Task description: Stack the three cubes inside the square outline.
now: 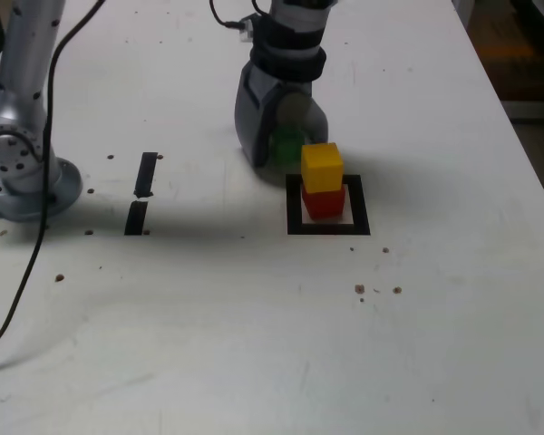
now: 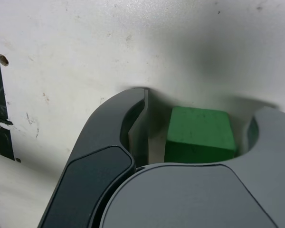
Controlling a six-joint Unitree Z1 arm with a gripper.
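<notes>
- Currently gripper [image 2: 206, 108] is partway open, fingers on either side of green cube [image 2: 199, 130]; wrist view shows a gap at both sides, so no grip on it.
- Green cube sits low between the fingers, on the white table [image 1: 208, 317], outside the outline.
- Exterior view: green cube is near the outline's upper left corner, partly hidden by the gripper.
- Red cube [image 1: 325, 205] is inside the black outline [image 1: 295, 217], on its white centre.
- Yellow cube [image 1: 322, 168] is on top of red cube, upright, roughly lined up with it; two-cube stack.
- Arm [image 1: 290, 41] comes in from the top of the exterior view, gripper end down at the table, just beside the stack on the exterior view's left.
- Two black strips, upper [image 1: 146, 174] and lower [image 1: 136, 218], lie end to end on the exterior view's left of the outline, well apart from it.
- Grey base [image 1: 36, 190] is at the exterior view's left edge; black cable [image 1: 45, 181] hangs in front of it.
- Small brown marks [image 1: 360, 289] dot the table, some below the outline in the exterior view.
</notes>
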